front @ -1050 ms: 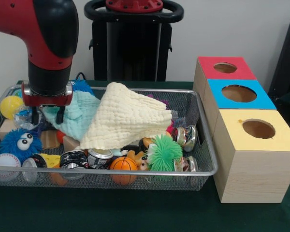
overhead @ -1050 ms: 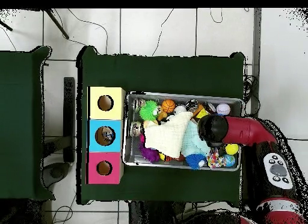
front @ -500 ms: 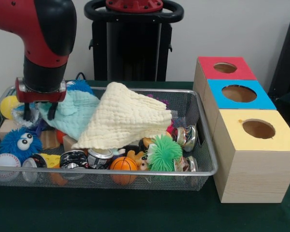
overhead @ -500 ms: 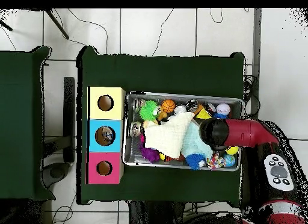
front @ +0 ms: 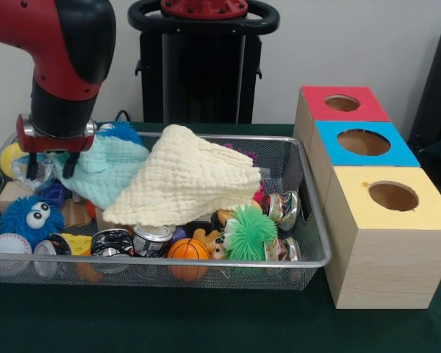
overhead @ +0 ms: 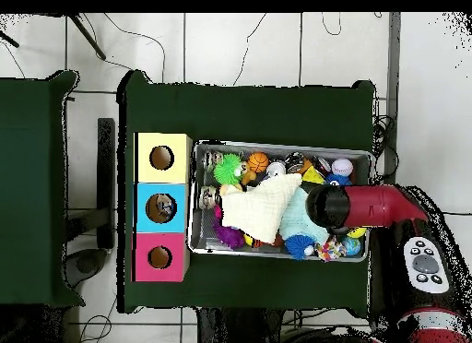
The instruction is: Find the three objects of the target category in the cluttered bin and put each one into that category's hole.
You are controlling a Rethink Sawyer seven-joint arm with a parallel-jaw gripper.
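The red and black arm comes down at the upper left of the front view, and the gripper hangs over the left end of the wire mesh bin. Its two dark fingers are spread apart and hold nothing; they stand just beside the edge of the light blue cloth. Behind them lies something clear and crinkled, maybe a plastic wrapper, but I cannot tell for sure.

A cream yellow cloth is draped over the middle of the bin and lies partly on the light blue cloth. At the left side of the bin are a yellow ball, a blue fuzzy toy with eyes and a baseball in the lower left corner. Along the front edge lie a crushed can, a small basketball and a green spiky ball. Another crushed can lies toward the right end of the bin.

At the right of the frame three wooden boxes stand in a row, touching each other, each with a round hole in the top: the red box at the back, the blue box in the middle, the yellow box nearest. In the overhead view the arm covers the right part of the bin.
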